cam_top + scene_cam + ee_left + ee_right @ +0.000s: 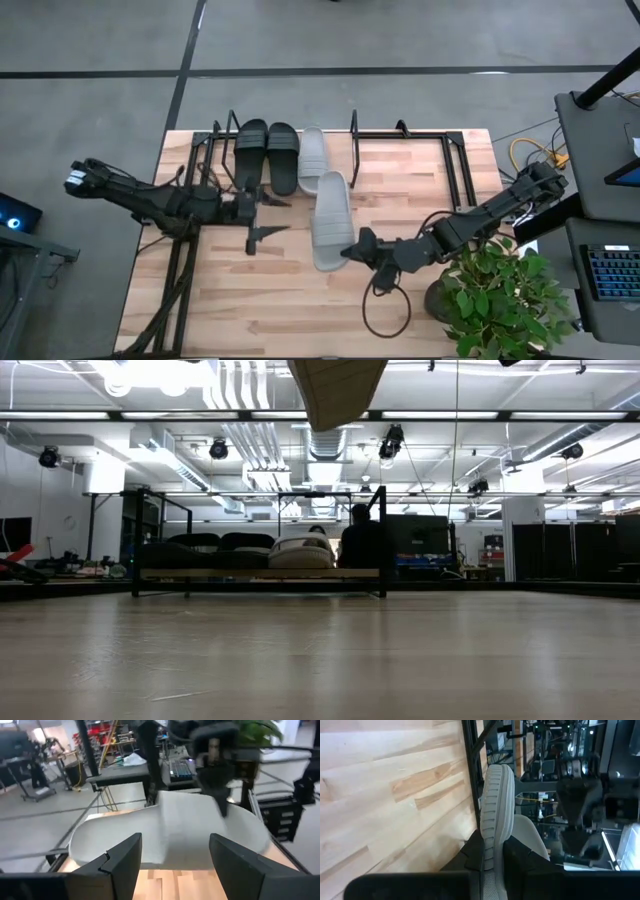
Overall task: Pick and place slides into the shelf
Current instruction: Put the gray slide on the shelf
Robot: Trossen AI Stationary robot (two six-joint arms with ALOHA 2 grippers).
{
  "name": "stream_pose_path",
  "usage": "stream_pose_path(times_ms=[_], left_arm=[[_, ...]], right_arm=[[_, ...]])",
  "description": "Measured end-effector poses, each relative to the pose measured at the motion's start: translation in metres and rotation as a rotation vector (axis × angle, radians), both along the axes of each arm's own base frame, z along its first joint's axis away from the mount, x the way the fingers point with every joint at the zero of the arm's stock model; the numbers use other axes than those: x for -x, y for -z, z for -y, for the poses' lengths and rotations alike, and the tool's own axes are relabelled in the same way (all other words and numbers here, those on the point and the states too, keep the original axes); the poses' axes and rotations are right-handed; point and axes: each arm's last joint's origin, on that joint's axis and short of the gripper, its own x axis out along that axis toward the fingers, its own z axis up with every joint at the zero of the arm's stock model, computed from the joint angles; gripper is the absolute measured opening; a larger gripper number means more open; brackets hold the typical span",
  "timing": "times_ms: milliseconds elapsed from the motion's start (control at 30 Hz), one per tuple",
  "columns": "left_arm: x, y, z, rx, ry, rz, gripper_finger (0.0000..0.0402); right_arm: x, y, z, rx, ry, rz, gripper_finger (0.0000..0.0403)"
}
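The shelf (400, 132) stands along the table's far edge, seen low and black in the low view (385, 530). Two black slides (266, 152) and one light grey slide (312, 155) lie on it. A second grey slide (330, 220) hangs over the table's middle, with my right gripper (353, 250) shut on its near end. In the low view only its underside (335, 390) shows, at the top. My left gripper (272, 215) stands open just left of that slide, its fingers (122, 865) pointing level at the slide's side (170, 835) without touching it. My right gripper pinches the grey slide's sole at its near end, the ribbed rim (491, 827) running between the two fingers (474, 851). One finger lies on the table side of the sole and one on the upper side. They come slanting from the table's far right. The slide is lifted clear, its free end toward the shelf.
A potted plant (500, 295) stands at the table's near right corner, and a black cable loop (385, 312) hangs from my right gripper. Black frame rails (465, 175) run along the table's left side. The shelf's board is bare to the right of the grey slide.
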Motion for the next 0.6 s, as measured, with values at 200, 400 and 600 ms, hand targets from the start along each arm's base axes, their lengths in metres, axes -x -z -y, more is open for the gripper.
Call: stream_pose_path(times_ms=[200, 400, 600], left_arm=[[-0.006, -0.004, -0.013, 0.061, 0.148, -0.037, 0.0217], [-0.009, -0.006, -0.018, 0.076, 0.13, -0.062, 0.0217], [-0.017, 0.003, -0.016, 0.045, 0.139, -0.104, 0.0217]], right_arm=[[0.0, 0.0, 0.0, 0.005, -0.002, 0.001, 0.0029], [-0.001, -0.001, 0.0, 0.007, -0.003, 0.009, 0.0029], [-0.003, -0.002, 0.005, 0.009, 0.018, 0.015, 0.0029]])
